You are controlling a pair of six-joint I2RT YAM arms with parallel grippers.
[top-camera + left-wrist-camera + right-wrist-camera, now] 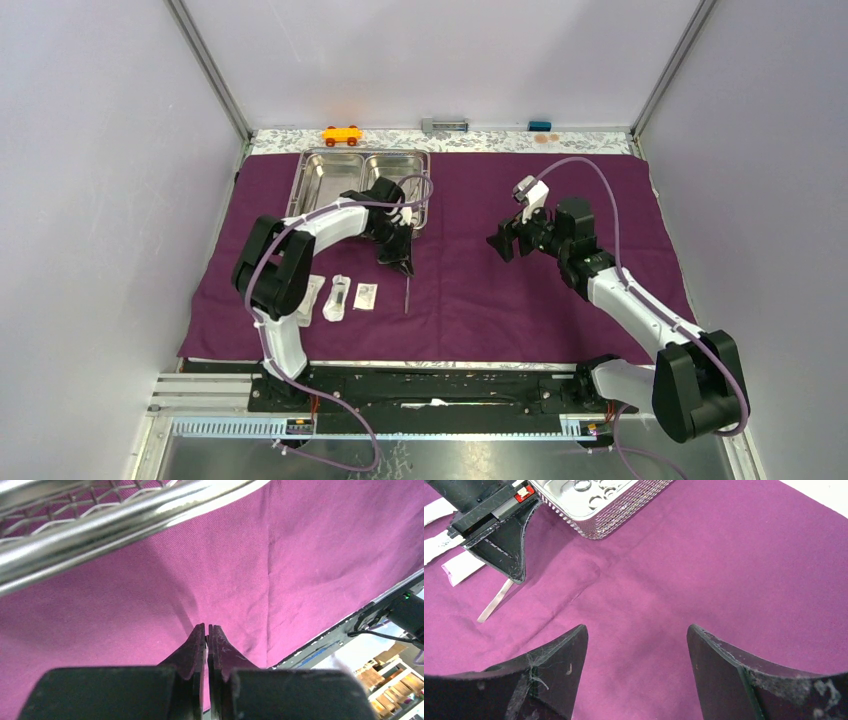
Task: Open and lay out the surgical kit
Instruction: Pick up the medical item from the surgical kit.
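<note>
The dark purple cloth wrap (520, 300) lies spread flat over the table. At its far left stands the steel tray (312, 185), whose mesh wall (619, 512) shows in the right wrist view, with ring handles of forceps (583, 485) inside. My left gripper (404, 265) hangs just in front of the tray, shut on the top end of the thin tweezers (407, 293); their strip (494, 604) slants down to the cloth. Three small sealed packets (337, 297) lie in a row to the left. My right gripper (637, 630) hovers open above bare cloth at mid-right, holding nothing.
A small orange toy car (341, 134), a grey block (445, 125) and a small blue piece (540, 126) sit on the patterned strip behind the cloth. Frame posts and walls close in both sides. The black rail (440, 385) runs along the near edge.
</note>
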